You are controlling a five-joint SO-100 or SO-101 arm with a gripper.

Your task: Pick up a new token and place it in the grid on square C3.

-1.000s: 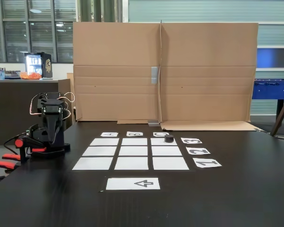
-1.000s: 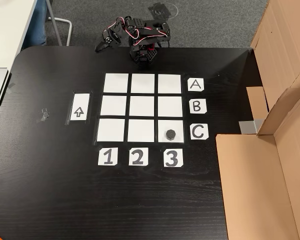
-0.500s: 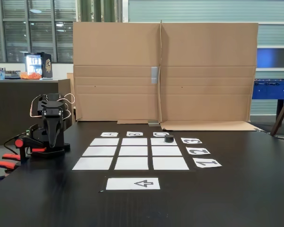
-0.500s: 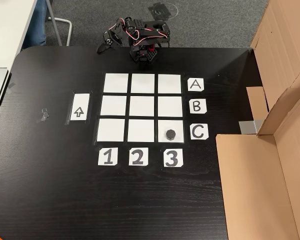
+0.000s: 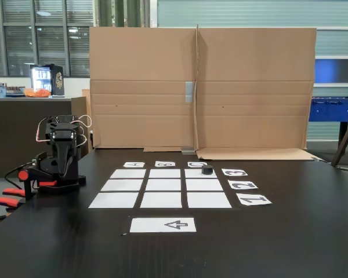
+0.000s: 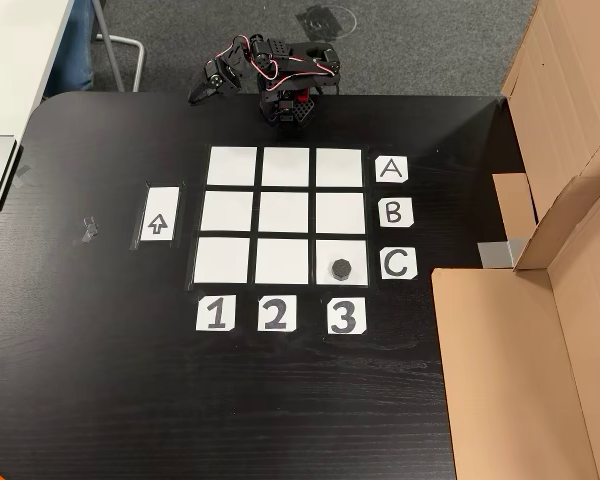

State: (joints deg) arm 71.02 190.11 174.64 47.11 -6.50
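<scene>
A small black token (image 6: 341, 268) lies flat on square C3 (image 6: 352, 250), the corner cell of the grid (image 6: 285, 212) between the "C" label (image 6: 397, 264) and the "3" label (image 6: 346, 316). In the low fixed view the token (image 5: 207, 169) sits in the grid's (image 5: 161, 185) far right cell (image 5: 194, 173). The arm is folded at the table's edge beyond row A. My gripper (image 6: 202, 92) hangs to the left of the base in the top view, far from the token, shut with nothing in it. Seen from the front, my gripper (image 5: 62, 164) points downward.
A white sheet with an arrow (image 6: 157, 215) lies beside column 1. Large cardboard panels (image 6: 540, 300) stand and lie along the table's right side in the top view, forming a wall (image 5: 203, 87) behind the grid. A scrap of tape (image 6: 85, 230) sticks to the black table.
The folded arm has stayed still. The token has not moved.
</scene>
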